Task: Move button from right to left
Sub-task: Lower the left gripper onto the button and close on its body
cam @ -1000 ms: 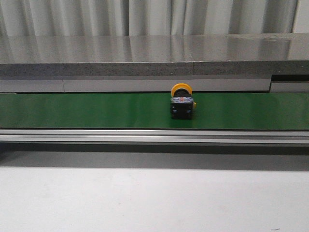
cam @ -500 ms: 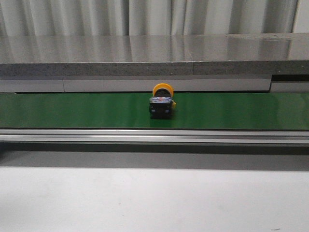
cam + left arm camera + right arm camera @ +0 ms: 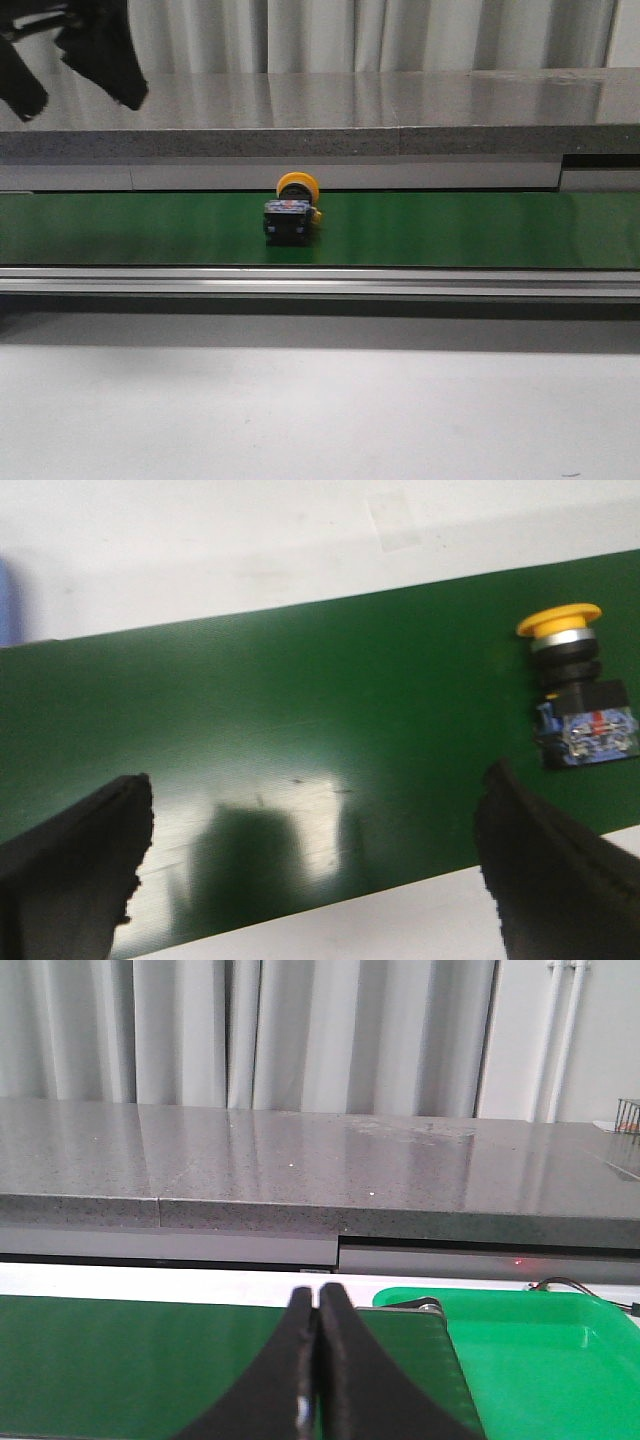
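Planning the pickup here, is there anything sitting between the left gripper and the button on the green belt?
Nothing visible. In the left wrist view, only bare green belt lies between the open left gripper and the button.

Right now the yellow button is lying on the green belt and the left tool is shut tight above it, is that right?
Not quite. The button does lie on the green belt, but the left tool is open, not shut: in the left wrist view its two fingers stand far apart over the belt, with the button off to one side, untouched.
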